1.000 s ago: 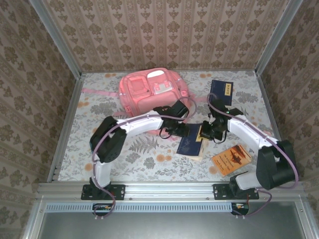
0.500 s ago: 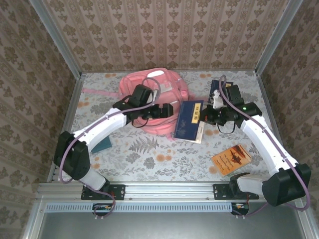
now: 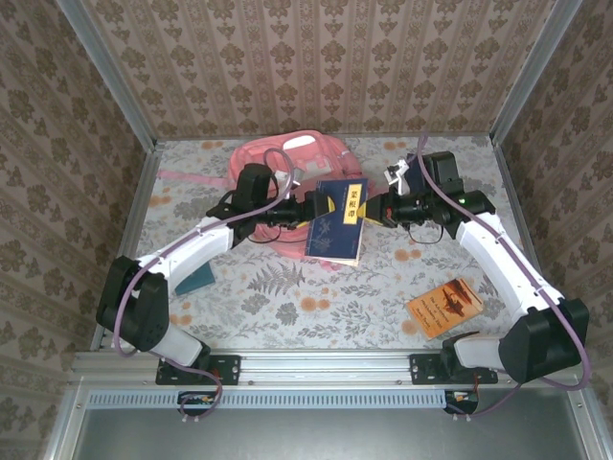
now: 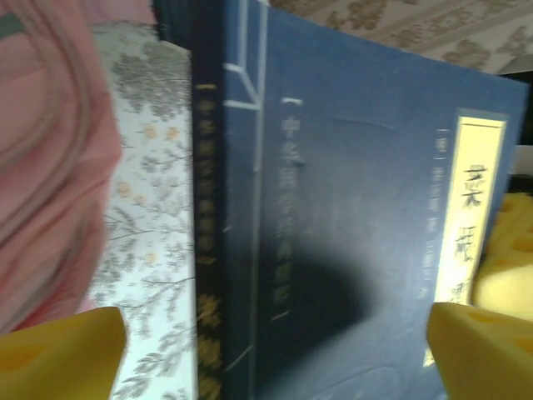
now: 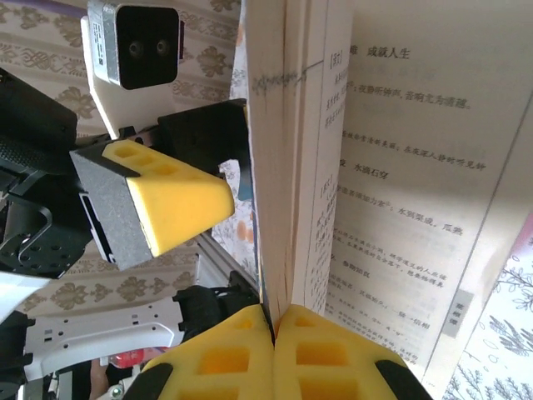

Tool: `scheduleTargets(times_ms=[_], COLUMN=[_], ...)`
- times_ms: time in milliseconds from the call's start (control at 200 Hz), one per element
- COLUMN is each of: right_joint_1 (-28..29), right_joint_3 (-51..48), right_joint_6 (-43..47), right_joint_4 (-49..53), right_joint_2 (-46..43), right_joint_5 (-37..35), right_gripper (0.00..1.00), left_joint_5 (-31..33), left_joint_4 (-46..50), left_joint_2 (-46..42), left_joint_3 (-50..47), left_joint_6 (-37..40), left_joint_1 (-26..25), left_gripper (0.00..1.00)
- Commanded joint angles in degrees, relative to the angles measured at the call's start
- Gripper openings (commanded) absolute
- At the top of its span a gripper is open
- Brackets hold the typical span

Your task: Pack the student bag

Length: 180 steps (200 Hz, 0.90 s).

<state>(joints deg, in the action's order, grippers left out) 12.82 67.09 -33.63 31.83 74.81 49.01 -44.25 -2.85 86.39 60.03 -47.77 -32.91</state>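
Right tool (image 3: 375, 211) grips blue book (image 3: 335, 220) overlapping student bag (image 3: 285, 153).

White arms (image 3: 192, 247), yellow pincer pads (image 5: 187, 200)

Lab test booth: aluminium frame (image 3: 326, 369), wallpapered walls (image 3: 316, 67).

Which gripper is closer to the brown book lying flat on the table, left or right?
Right. The right gripper hangs farther back than the brown book and a little left of it, shut on a blue book. The left gripper is farther left, beyond that blue book.
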Motion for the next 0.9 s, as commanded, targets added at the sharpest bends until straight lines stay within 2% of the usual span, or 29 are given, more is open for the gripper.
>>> scheduleTargets(times_ms=[0, 100, 205, 285, 350, 425, 490, 645, 785, 895], right_joint_1=[0.2, 0.1, -0.3, -0.6, -0.8, -0.8, -0.6, 2.4, 9.1, 13.9], right_joint_3=[1.5, 1.2, 1.1, 0.5, -1.0, -2.6, -5.1, -14.7, -18.6, -20.8], right_joint_6=[-1.2, -0.8, 0.0, 0.9, -0.5, -4.1, -9.1, -25.8, -36.3, -44.3], right_joint_4=[-3.5, -3.5, -2.8, -2.6, -4.6, -7.0, -11.3, -29.0, -39.3, -49.1], right_joint_2=[0.7, 1.4, 1.4, 0.3, -1.4, -2.6, -3.8, -6.6, -6.0, -4.4], right_joint_5=[4.4, 4.0, 1.7, -1.8, -5.5, -9.0, -10.1, -12.3, -17.7, -22.6], right_gripper=[0.0, 0.0, 0.02, 0.2, 0.44, 0.6, 0.76, 0.96, 0.99, 1.0], left_joint_5=[-4.5, -5.1, -4.7, -3.4, -1.2, 3.2, 6.9, 18.4, 25.5, 28.3], left_joint_4=[-5.1, -7.8, -7.9, -7.4, -7.1, -6.5, -6.5, -7.7, -10.1, -13.1], left_joint_2=[-1.3, -2.2, -3.7, -5.4, -6.8, -8.4, -9.7, -12.3, -13.6, -13.8], left_joint_3=[-0.7, -1.9, -2.6, -3.1, -3.5, -3.8, -3.9, -3.8, -3.4, -3.5], left_joint_6=[-2.1, -3.6, -3.5, -3.0, -2.9, -3.6, -4.3, -8.4, -13.0, -16.9], left_joint_1=[0.5, 0.5, 0.9, 1.6, 2.1, 2.6, 2.7, 2.8, 2.9, 2.6], left_gripper=[0.79, 0.6, 0.36, 0.2, 0.07, 0.0, 0.0, 0.0, 0.02, 0.02])
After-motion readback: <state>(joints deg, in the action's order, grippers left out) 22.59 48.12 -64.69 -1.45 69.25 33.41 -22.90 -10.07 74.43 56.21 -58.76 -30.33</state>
